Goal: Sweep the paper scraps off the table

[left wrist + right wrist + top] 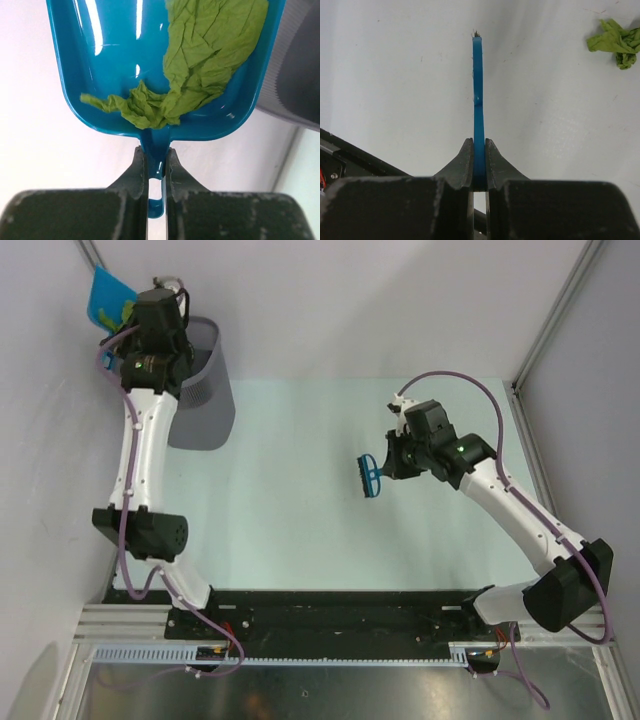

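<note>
My left gripper (pixel 156 152) is shut on the handle of a blue dustpan (pixel 115 75), lifted at the far left beside the wastebasket. Crumpled green paper scraps (pixel 200 60) lie inside the pan. From above, the dustpan (pixel 110 295) shows past the left gripper (pixel 135 318). My right gripper (pixel 479 145) is shut on a blue brush (pixel 478 85), seen edge-on over the table (pixel 395 75). One green paper scrap (pixel 615 42) lies on the table ahead and to the right of the brush. From above, the brush (pixel 371 477) hangs over the middle of the table (pixel 290 500).
A grey mesh wastebasket (pixel 205 385) stands at the table's far left corner, just right of the dustpan; its wall (pixel 295 65) fills the right of the left wrist view. White walls enclose the table. A black rail (pixel 330 605) with the arm bases runs along the near edge.
</note>
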Action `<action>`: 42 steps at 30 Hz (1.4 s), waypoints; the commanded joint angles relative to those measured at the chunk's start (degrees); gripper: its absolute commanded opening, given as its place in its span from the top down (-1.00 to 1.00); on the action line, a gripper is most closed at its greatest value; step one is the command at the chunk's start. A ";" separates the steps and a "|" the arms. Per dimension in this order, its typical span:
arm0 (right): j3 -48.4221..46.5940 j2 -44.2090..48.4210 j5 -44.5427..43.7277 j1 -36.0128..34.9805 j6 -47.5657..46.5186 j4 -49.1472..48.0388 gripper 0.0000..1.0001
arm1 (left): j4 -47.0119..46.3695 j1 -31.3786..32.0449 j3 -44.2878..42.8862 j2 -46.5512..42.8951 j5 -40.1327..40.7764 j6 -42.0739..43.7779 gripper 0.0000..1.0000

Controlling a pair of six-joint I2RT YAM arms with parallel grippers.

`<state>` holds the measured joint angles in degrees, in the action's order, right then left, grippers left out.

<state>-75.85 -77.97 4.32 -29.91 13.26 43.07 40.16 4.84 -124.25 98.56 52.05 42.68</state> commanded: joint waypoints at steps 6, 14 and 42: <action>-0.17 0.19 -0.27 -1.64 -0.69 -1.68 1.00 | -8.25 -0.18 -3.64 5.93 15.35 26.02 1.00; -0.17 0.81 -1.06 -2.26 -0.86 -1.15 1.00 | -52.61 0.43 18.61 2.96 19.32 68.26 1.00; -0.17 2.47 -4.57 -3.13 -0.60 -0.79 1.00 | -34.65 2.54 15.40 -2.77 5.97 46.44 1.00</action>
<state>-75.85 -78.06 2.81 -32.67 12.99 42.72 -37.74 5.74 -94.72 101.82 62.63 110.63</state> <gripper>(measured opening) 0.078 0.087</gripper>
